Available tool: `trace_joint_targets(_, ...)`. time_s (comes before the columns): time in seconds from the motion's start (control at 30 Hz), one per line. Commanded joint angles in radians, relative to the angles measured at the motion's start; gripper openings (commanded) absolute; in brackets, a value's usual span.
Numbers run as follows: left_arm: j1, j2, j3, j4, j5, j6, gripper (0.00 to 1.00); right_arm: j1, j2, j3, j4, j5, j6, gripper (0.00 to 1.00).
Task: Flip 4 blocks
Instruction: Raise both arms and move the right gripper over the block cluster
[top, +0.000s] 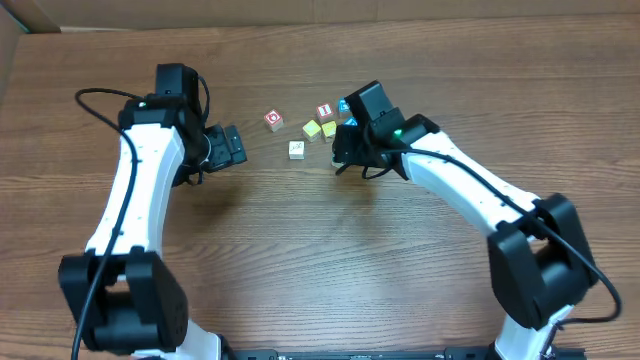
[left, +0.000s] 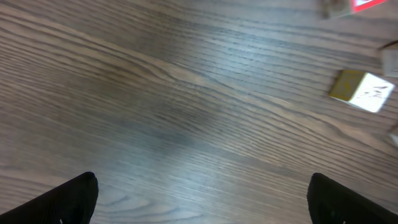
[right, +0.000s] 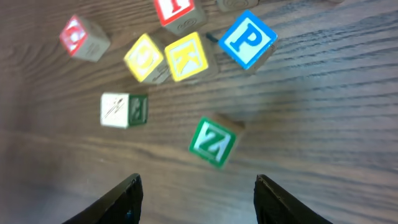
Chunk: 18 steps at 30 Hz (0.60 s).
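The right gripper (right: 198, 183) hangs released, jaws apart and empty, just short of the green "Z" block (right: 213, 142), which shows tilted and slightly blurred on the wood-grain table (right: 323, 112). Beyond it, toward the left of the wrist view, lies the whitish block (right: 123, 110). Farther on, the yellow "K" cube (right: 186, 57) sits just beside a second yellow cube (right: 145, 57), with the blue "P" block (right: 249, 38) near on their other side. The red "O" block (right: 84, 38) stands apart at the far left. The left gripper (left: 202, 186), also spread wide and holding nothing, hovers over bare wood, apart from the cluster.
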Motion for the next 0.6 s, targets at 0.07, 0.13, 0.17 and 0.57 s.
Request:
trace_joint_targets(0.07, 0.023, -0.012, 0.023, 0.007, -0.018, -0.009, 1.0, 0.042, 0.098, 0.001, 0.081, 0.051, 0.125, 0.59)
trace_joint_targets(0.13, 0.033, -0.044, 0.023, 0.006, -0.021, -0.01, 1.0, 0.06, 0.127, 0.001, 0.114, 0.08, 0.146, 0.59)
trace_joint_targets(0.17, 0.039, -0.066, 0.023, 0.004, -0.021, -0.01, 1.0, 0.07, 0.142, 0.001, 0.127, 0.101, 0.15, 0.58)
trace_joint_targets(0.57, 0.043, -0.225, 0.021, -0.008, -0.021, -0.009, 1.0, 0.113, 0.174, 0.001, 0.164, 0.315, 0.15, 0.57)
